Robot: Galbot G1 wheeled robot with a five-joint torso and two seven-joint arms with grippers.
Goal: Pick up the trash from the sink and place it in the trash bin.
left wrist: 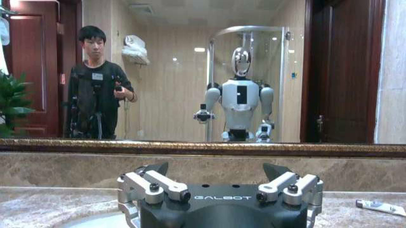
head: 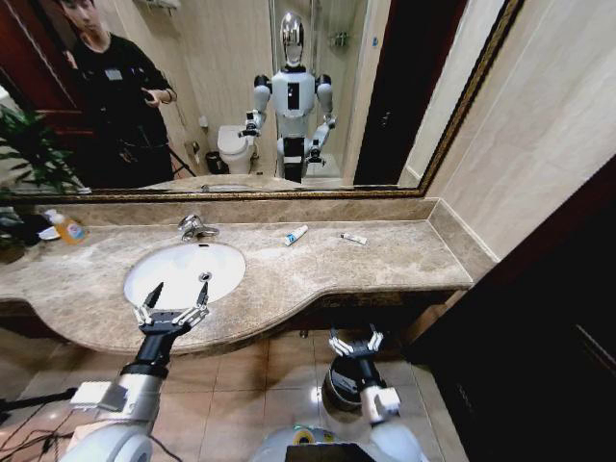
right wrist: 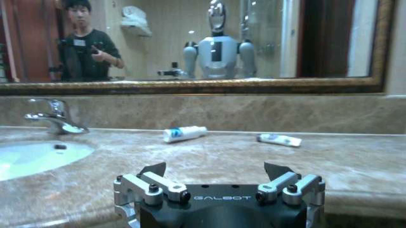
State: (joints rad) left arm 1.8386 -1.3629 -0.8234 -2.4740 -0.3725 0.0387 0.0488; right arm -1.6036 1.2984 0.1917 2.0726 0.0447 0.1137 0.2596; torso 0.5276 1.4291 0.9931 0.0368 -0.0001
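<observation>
- Two tubes on the counter [head: 318, 269], both behind and right of the sink [head: 183, 273], near the backsplash under the mirror [head: 241, 96].
- Bigger tube [head: 295, 235], white with blue marks, lies tilted just above frame center in head view; right wrist view has it at [right wrist: 184, 133].
- Smaller tube [head: 353, 239] lies flat to its right, apart from it, at [right wrist: 279, 139] in right wrist view.
- One tube also at the lower right edge of left wrist view [left wrist: 379, 206]; can't tell which one.
- Sink bowl is bare white as far as I can see; drain at the middle, faucet [head: 195, 227] at its back rim.
- My left gripper [head: 171, 311] is lower left of frame, over the sink's front rim, fingers spread wide, holding nothing. It doesn't touch the rim.
- My right gripper [head: 355, 341] is lower center-right, in front of the counter edge and above its level, fingers spread, holding nothing.
- Bin [head: 339, 387] is on the tiled floor at bottom center, dark with a shiny rim, mostly hidden under my right wrist.
- Orange-liquid bottle [head: 67, 227] stands at the far left of the counter, next to a plant [head: 29, 154].
</observation>
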